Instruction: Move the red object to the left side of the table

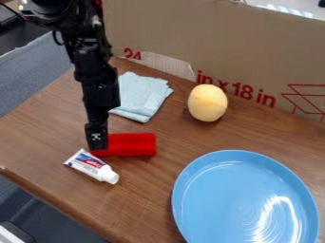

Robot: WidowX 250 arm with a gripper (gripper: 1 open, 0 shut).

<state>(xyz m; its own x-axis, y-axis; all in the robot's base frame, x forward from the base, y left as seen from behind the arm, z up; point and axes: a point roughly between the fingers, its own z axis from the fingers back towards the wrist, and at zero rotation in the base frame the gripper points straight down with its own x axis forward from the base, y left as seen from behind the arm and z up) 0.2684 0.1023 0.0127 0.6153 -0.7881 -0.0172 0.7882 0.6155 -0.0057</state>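
The red object (129,144) lies on the bench (45,114) just above the toothpaste tube (93,167). The claw (97,139) points down at its left end, spread open and holding nothing. The claw is still lowering; next, it should close on the object.

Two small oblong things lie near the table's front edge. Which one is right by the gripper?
The red object, beside the gripper; the toothpaste tube lies nearer the edge.

Even soft lighting, low resolution, plate (241,199) glare
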